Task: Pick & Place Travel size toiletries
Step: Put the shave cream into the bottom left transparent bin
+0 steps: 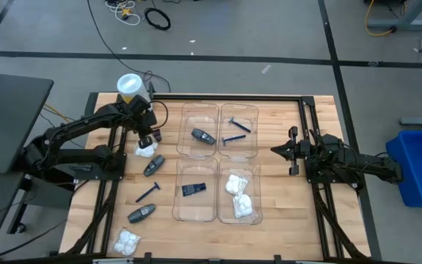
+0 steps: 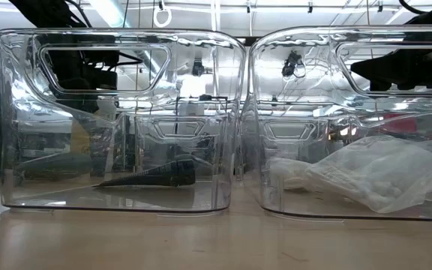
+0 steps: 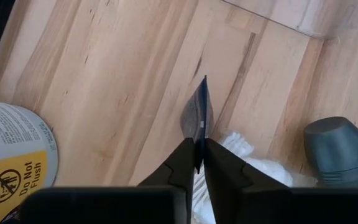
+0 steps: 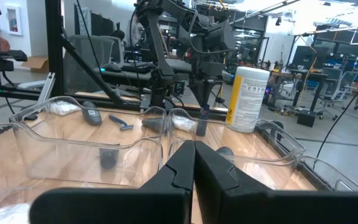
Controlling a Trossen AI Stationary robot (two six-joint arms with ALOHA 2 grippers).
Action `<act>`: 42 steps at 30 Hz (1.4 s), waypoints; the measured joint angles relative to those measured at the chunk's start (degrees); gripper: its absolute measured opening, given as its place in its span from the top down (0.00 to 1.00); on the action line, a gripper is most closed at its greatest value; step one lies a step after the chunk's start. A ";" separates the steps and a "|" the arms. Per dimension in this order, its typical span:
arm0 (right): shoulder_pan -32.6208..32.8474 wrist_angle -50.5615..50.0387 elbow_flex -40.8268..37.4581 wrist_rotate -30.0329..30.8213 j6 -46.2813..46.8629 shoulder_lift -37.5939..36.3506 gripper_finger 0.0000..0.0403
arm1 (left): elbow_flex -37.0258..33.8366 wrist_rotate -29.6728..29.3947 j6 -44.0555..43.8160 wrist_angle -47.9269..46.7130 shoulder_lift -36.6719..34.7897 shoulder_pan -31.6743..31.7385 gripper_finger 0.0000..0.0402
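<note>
Toiletries sit split between the counter (image 1: 284, 227) and the clear trays (image 1: 198, 214), and the left tool (image 3: 199, 163) has pinched a dark blue tube (image 3: 199, 115) just above a white packet (image 3: 253, 168), presumably for traying, while the right tool (image 4: 194, 155) waits shut

Grey floor (image 1: 269, 29) (black tape lines)

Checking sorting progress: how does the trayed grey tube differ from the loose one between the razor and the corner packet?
The trayed tube lies inside a clear tray; the loose tube lies on bare table. They slant opposite ways in the high view. Both are dark grey, lying flat.
</note>
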 joint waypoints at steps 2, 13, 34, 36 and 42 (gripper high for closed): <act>-0.01 0.00 0.00 -0.01 0.00 0.00 0.97 | 0.00 0.00 0.00 0.00 0.00 0.00 0.93; -0.02 -0.01 0.00 0.01 0.01 0.00 0.97 | 0.00 0.04 0.02 0.00 0.00 0.01 0.96; -0.01 0.00 -0.01 0.01 0.00 0.00 0.97 | 1.39 0.07 0.04 -2.01 -0.02 -0.01 0.98; -0.01 -0.01 0.00 -0.01 0.00 0.00 0.97 | 2.53 0.07 0.04 -2.92 -0.02 -0.01 0.97; -0.02 0.01 0.01 -0.01 0.00 0.00 0.97 | 5.30 -0.07 0.30 -6.17 -0.24 -0.03 0.99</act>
